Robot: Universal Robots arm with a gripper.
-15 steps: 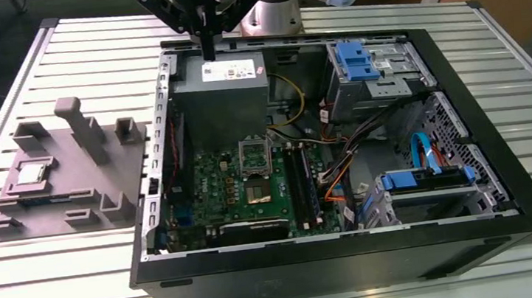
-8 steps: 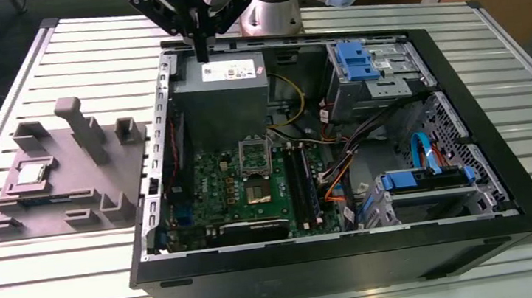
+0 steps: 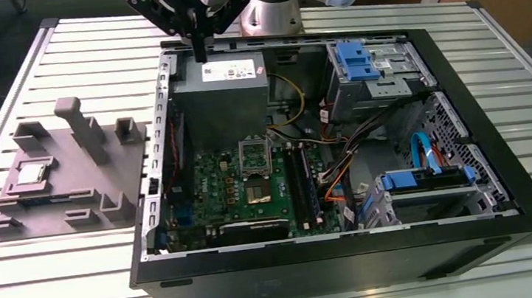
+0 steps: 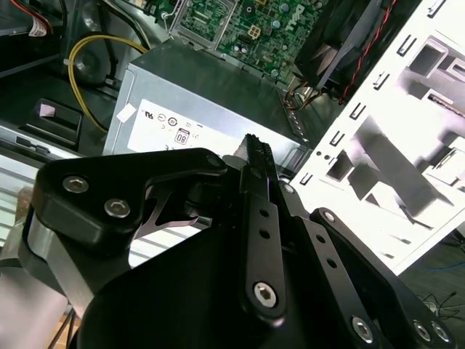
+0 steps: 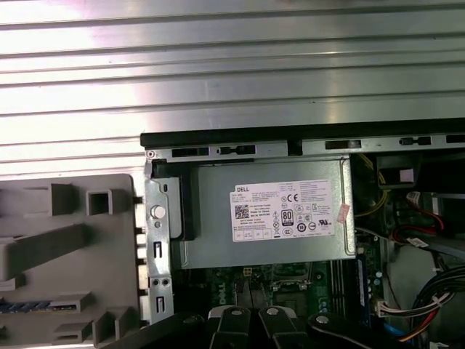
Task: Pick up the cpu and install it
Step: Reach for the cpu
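Exterior view: my jaws hang closed, empty, over the power supply (image 3: pixel 222 105); cpu (image 3: pixel 32 173) well apart, unpicked, needing them opened.

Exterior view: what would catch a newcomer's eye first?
The open computer case fills the middle of the exterior view, its green motherboard exposed. The gripper, shut and empty, hangs over the case's far edge, by the grey box with a white label. The cpu lies on the grey fixture at the exterior view's left.

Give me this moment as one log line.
claw: shut, empty | by: grey box | cpu: on grey tray, apart from claw
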